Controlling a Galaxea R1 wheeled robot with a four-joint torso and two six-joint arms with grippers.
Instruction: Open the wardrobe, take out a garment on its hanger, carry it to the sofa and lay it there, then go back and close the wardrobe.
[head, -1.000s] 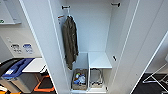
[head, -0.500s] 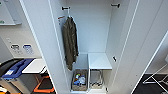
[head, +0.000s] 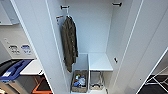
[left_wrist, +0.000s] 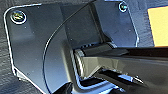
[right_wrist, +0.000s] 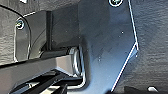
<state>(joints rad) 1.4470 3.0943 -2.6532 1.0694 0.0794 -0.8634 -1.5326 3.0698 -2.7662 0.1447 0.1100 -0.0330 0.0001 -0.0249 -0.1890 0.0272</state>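
The wardrobe (head: 92, 30) stands open in front of me in the head view. Its left door (head: 37, 37) and right door (head: 147, 50) are both swung out toward me. The inside is white. An olive-green coat (head: 69, 45) hangs from a short dark peg, close to the left side wall. The rest of the space, up to the dark fitting (head: 117, 4) at the right, is bare. The left wrist view has an orange-yellow patch (left_wrist: 157, 22) at its edge, and I cannot tell what it is.
A white shelf (head: 100, 62) sits low on the wardrobe's right side. A basket of small items (head: 79, 81) and a wire basket (head: 96, 82) stand on its floor. Left of the door are a white table (head: 31, 68), a blue object (head: 13, 71) and an orange frame (head: 40, 86).
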